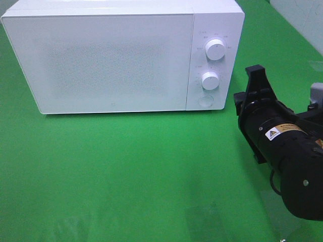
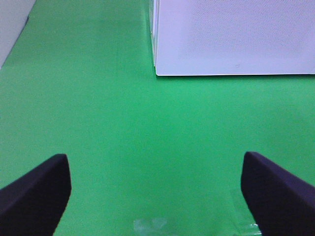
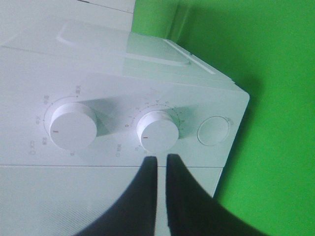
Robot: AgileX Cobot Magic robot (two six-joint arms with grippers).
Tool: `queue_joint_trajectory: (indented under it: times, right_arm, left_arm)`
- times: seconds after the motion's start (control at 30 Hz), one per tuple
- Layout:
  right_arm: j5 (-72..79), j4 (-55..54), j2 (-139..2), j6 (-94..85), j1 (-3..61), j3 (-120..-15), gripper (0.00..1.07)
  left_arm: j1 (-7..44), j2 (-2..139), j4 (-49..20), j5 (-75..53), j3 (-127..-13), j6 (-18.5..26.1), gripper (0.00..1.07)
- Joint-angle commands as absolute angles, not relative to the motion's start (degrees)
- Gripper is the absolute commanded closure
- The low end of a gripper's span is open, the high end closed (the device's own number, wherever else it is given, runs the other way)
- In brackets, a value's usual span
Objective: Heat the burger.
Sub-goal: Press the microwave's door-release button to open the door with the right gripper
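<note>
The burger is out of view in every frame. A white microwave (image 1: 101, 55) stands at the back of the green cloth with its door shut. My right gripper (image 3: 161, 158) is shut and holds nothing. Its tips are just in front of the control panel, below the lower knob (image 3: 156, 131). Beside that knob are the upper knob (image 3: 74, 126) and a round button (image 3: 213, 131). From above, the right arm (image 1: 282, 151) reaches in from the right toward the panel (image 1: 214, 55). My left gripper (image 2: 155, 196) stands open over bare green cloth, short of the microwave's front (image 2: 231, 39).
Green cloth (image 1: 126, 166) covers the table in front of the microwave. A faint clear shiny patch (image 1: 202, 217) lies near the front edge. A pale wall (image 1: 303, 15) borders the back right corner.
</note>
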State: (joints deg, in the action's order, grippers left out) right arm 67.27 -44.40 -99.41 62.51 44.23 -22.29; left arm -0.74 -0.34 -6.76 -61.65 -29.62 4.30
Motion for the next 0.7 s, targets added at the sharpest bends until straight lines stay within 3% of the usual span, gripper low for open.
queue_joint_trajectory:
  times: [0.03, 0.6, 0.7]
  right_arm:
    - [66.3, -43.7, -99.4, 70.2, 44.4, -22.3, 1.07]
    - [59.0, -43.7, -99.4, 73.9, 44.0, -23.4, 1.07]
    - [56.1, -40.8, -99.4, 73.3, 41.3, -24.2, 1.07]
  left_arm:
    - [-0.9, -1.2, -7.2, -61.2, -29.6, 4.4, 0.18]
    - [-0.9, -1.2, -7.2, -61.2, -29.6, 4.4, 0.18]
    - [-0.9, -1.2, -7.2, -61.2, -29.6, 4.4, 0.18]
